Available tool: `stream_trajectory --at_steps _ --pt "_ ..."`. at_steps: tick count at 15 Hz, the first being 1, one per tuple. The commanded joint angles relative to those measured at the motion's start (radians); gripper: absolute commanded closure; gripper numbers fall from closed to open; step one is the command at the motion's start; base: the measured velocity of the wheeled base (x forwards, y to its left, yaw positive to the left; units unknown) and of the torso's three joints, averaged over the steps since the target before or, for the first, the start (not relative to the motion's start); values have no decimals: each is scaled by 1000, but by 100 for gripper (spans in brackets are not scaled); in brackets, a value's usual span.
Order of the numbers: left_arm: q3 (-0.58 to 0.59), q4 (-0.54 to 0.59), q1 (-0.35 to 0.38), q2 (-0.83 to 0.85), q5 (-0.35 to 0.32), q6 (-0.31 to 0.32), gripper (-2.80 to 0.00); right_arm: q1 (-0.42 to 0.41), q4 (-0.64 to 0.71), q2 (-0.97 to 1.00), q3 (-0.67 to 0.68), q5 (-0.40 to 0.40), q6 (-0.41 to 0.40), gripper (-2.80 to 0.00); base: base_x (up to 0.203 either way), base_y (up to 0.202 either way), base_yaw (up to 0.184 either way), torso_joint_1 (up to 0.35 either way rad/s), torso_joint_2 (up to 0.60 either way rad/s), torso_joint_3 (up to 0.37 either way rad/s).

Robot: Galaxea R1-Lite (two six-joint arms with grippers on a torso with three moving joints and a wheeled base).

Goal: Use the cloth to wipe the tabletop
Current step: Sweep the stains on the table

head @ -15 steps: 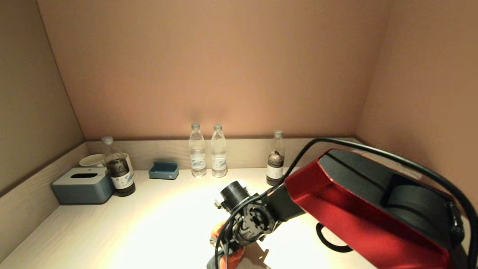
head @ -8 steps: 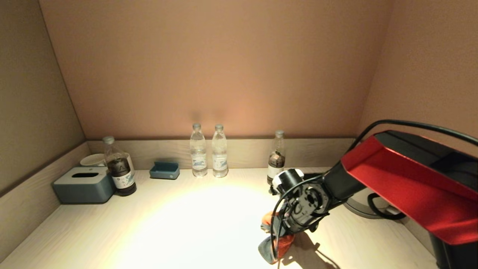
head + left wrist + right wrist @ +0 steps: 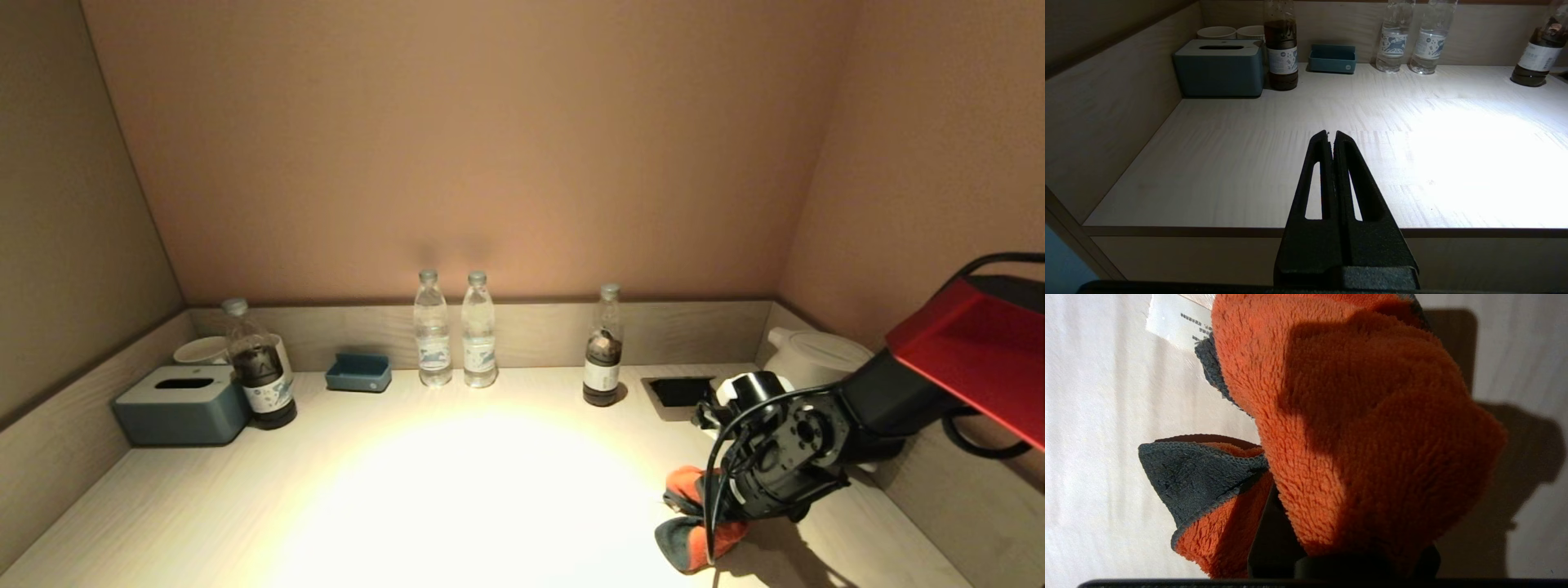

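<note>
An orange cloth [image 3: 694, 514] with a grey edge lies bunched on the pale wooden tabletop [image 3: 457, 490] at the front right. My right gripper [image 3: 718, 523] is shut on the cloth and presses it to the table; the fluffy orange cloth [image 3: 1363, 428] fills the right wrist view and hides the fingertips. My left gripper [image 3: 1332, 134] is shut and empty, parked off the table's front left edge, and is out of the head view.
Along the back wall stand a blue-grey tissue box [image 3: 181, 404], white cups [image 3: 200, 349], a dark bottle [image 3: 260, 367], a small blue tray [image 3: 357, 372], two water bottles [image 3: 454, 331] and another dark bottle [image 3: 602, 347]. A black socket recess [image 3: 678, 392] and white kettle [image 3: 816, 355] sit at back right.
My right arm has swept the cloth across the table from the front middle to the front right. The left gripper shows no movement.
</note>
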Motion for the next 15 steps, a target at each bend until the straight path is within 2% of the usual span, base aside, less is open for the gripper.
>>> stream_trajectory --at_steps 1,6,8,12,15 --pt "0 0 0 0 0 0 0 -45 -45 -86 107 20 -80 0 0 0 0 0 0 0" --pt "0 0 0 0 0 0 0 -57 -90 -225 277 81 -149 0 0 0 0 0 0 0" --pt "0 0 0 0 0 0 0 -43 -91 -245 303 94 -166 0 0 0 0 0 0 0" --pt "0 0 0 0 0 0 0 86 -92 -249 285 102 -137 0 0 0 0 0 0 0" --pt "0 0 0 0 0 0 0 271 -90 -198 180 75 -13 0 0 0 0 0 0 0"
